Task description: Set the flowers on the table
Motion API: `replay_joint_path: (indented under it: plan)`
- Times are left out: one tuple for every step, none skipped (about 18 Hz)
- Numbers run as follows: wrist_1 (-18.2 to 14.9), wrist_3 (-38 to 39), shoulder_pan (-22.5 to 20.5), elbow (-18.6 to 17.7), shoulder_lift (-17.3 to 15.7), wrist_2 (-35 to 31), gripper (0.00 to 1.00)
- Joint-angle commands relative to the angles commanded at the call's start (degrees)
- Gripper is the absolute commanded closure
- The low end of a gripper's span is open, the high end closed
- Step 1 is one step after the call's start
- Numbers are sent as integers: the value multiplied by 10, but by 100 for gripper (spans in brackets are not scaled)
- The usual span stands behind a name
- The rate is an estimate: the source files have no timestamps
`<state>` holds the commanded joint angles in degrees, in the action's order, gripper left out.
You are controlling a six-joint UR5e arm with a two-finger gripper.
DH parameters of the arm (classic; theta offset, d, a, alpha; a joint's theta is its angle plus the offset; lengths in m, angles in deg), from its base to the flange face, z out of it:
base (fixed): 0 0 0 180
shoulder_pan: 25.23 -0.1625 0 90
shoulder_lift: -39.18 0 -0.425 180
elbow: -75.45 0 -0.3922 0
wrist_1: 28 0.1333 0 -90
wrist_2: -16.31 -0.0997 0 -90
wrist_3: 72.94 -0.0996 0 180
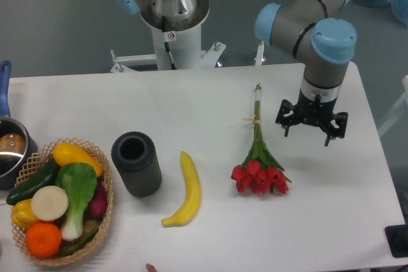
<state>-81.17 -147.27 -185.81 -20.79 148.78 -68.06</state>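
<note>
Red tulips: the flowers (258, 171), a bunch of red buds with green leaves and thin green stems tied with string, lie flat on the table, buds toward the near edge, stem tips pointing to the far edge.
Surface: the large white matte table (210, 103) with rounded corners.
Claw: the black two-finger gripper (312, 127) on the grey, blue-capped arm hangs to the right of the stems, apart from them, fingers spread wide and holding nothing.
Fruit: a yellow banana (185, 190) lies left of the buds (curved, lengthways).
Vessel: a dark grey cylindrical cup (136, 163) stands upright between banana and basket.
Basket: a woven wicker basket (103, 173) of mixed vegetables and fruit at the near left.
Pot: a blue-handled metal pot (9, 148) at the left edge, partly cut off.
</note>
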Motion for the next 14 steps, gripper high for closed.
replay_joint_path:
  plan:
    - [0, -21, -4, -3, -5, 0, 0]
    - [0, -40, -8, -2, -9, 1, 0]
    - [0, -54, -11, -3, -10, 1, 0]
    - [0, -68, -13, -4, -10, 1, 0]
    - [0, -79, -17, -4, -11, 1, 0]
    - [-1, -87, -23, -5, -12, 1, 0]
    - [0, -90, -25, -6, -12, 1, 0]
    - [-1, -90, -26, -6, -13, 3, 0]
    - [-1, -90, -26, -6, -13, 2, 0]
    - [-1, -90, -26, -6, -13, 1, 0]
    - [-1, -90, -26, -6, -13, 1, 0]
    - [-1, -90, -26, -6, -13, 1, 0]
    - [-1, -90, -26, -6, -12, 1, 0]
    - [-1, -90, -26, -6, -12, 1, 0]
